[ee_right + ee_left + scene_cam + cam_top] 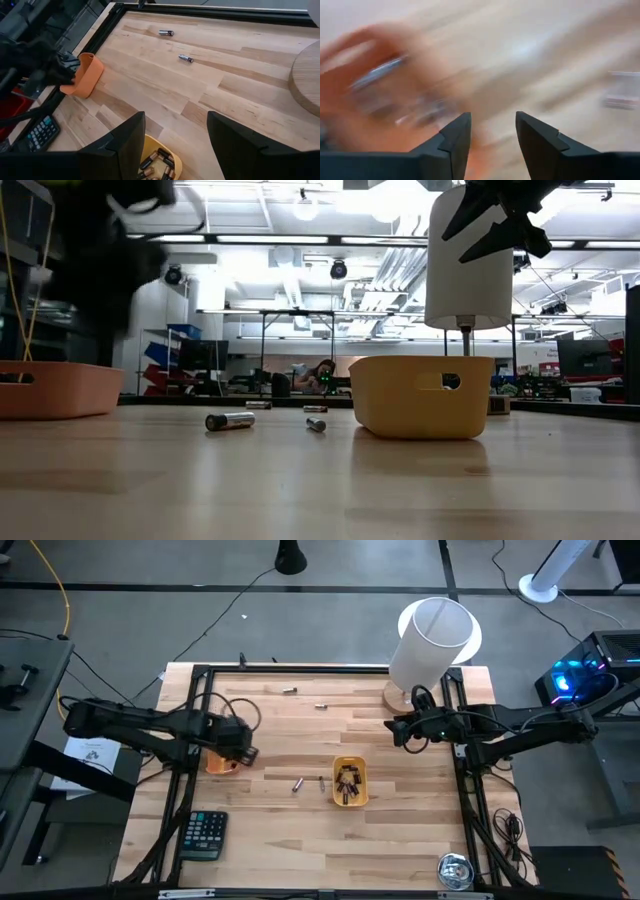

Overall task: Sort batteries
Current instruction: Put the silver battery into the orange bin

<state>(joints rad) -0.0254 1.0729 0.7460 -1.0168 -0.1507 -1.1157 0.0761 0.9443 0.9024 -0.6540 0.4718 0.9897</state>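
Both fingers of the left hand (492,135) stand apart, empty, above the orange tray (222,762).

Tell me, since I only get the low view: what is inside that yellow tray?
Observer: From above, the yellow tray holds a pile of dark batteries.
Operator: And what is that dark blur over the orange tray?
Observer: That is the left gripper, right at the orange tray; its own camera shows its fingers apart.
Operator: Is there anything on the table that I am missing?
Observer: Yes, a black calculator lies at the near left corner. The right gripper waits open by the white lamp.
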